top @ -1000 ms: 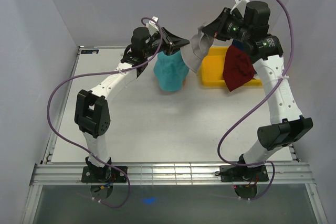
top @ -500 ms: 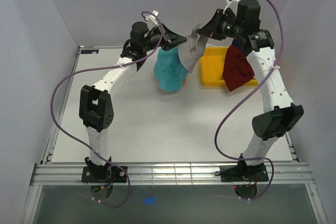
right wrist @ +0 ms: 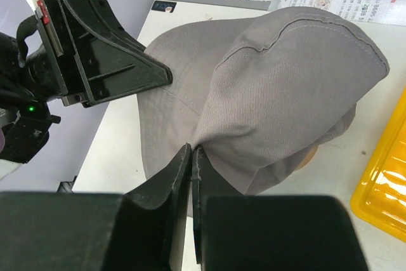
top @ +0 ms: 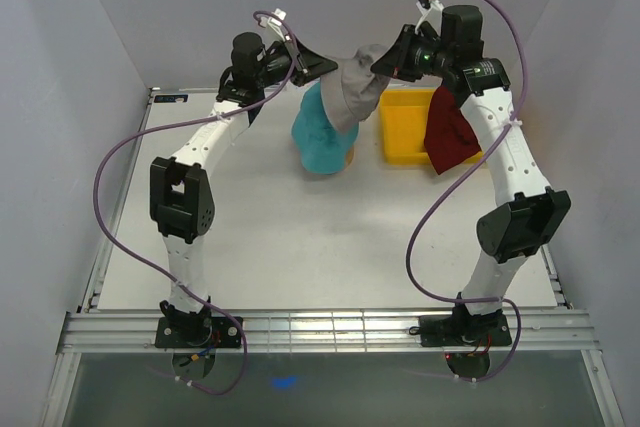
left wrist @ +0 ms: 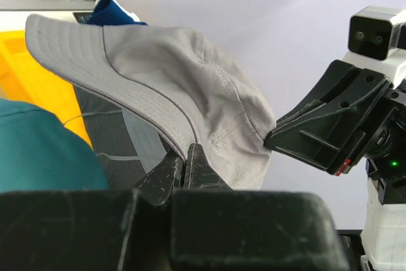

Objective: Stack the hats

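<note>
White tabletop [top: 300, 237] is lying under grey walls, and I am working at its far end with both arms raised. My left claw [left wrist: 188, 157] is pinching shut on the brim of the soft grey fabric bucket hat [top: 355, 92]. My right claw [right wrist: 191, 153] is clamping the same hat on the opposite side, its fingers closed on a fold of the cloth. The grey hat is hanging in the air between the two claws, with the span between them running left to right. Its brim is facing down and toward the left.

The rounded teal fabric hat [top: 322, 137] is sitting on the table just below the grey one and a little nearer to my left arm. From above the two overlap, but I cannot tell whether they are touching. I am judging that the coming move is a shift leftward and down, to seat grey over teal.

My left arm is stretching forward along the left side, and my right arm is arching high over the yellow plastic tray [top: 400, 132]. A dark red cloth hat [top: 455, 132] is lying in the tray beside that forearm.
</note>
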Available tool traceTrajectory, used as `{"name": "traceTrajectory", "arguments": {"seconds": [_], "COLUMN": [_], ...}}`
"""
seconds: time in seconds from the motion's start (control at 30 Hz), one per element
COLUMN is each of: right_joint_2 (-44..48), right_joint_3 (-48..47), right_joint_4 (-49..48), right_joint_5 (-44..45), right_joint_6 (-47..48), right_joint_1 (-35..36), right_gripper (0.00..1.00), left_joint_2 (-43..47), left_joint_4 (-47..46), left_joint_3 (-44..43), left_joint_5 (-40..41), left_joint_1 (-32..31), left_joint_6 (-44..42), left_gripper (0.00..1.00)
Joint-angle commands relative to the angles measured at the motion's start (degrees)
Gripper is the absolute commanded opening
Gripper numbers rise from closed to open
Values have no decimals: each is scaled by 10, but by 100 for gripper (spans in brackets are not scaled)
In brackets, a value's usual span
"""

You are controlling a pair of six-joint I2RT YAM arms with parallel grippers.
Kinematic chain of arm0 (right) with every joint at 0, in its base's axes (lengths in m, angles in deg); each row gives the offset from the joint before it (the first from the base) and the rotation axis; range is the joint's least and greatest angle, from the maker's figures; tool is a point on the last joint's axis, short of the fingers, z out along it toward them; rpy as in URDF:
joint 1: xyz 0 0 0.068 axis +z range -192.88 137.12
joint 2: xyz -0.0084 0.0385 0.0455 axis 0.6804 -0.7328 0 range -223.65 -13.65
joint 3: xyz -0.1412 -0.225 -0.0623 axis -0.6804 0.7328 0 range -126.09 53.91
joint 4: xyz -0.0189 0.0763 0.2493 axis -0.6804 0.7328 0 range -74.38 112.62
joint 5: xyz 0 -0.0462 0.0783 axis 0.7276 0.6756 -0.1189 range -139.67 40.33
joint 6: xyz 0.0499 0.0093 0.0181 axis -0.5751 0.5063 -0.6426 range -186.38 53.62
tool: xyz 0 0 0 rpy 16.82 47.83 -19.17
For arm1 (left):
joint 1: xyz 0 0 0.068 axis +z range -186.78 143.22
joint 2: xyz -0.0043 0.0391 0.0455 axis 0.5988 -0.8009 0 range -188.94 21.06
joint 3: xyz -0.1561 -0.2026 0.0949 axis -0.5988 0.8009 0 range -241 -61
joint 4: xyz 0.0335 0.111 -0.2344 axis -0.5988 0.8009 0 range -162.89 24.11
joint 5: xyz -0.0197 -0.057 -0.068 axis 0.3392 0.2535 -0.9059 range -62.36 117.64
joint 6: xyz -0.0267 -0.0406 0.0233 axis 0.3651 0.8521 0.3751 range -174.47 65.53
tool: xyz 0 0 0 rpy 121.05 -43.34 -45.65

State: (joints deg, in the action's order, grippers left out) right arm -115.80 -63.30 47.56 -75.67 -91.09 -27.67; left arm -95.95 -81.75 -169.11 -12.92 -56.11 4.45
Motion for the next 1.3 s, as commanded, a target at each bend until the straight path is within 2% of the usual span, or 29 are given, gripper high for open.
{"name": "traceTrajectory", "arguments": {"seconds": [0.0,0.43,0.8,1.1,1.27], "right_joint_2": [-15,-58,-67,-75,-65], "right_joint_3": [-16,-53,-50,-50,-27], "right_joint_4": [-26,-26,-39,-19,-12], "right_joint_5": [-15,31,51,75,107], "right_joint_6": [12,33,61,76,79], "right_joint_1": [14,55,96,103,98], "right_gripper": [8,10,14,23,34], "left_joint_2": [20,38,77,77,72], "left_joint_4": [-18,-84,-204,-265,-272], "left_joint_3": [21,133,282,345,370], "left_joint_5": [-1,-6,4,5,6], "left_joint_1": [18,67,90,102,105], "left_joint_6": [-19,-11,20,38,39], "left_gripper": [0,0,0,0,0]}}
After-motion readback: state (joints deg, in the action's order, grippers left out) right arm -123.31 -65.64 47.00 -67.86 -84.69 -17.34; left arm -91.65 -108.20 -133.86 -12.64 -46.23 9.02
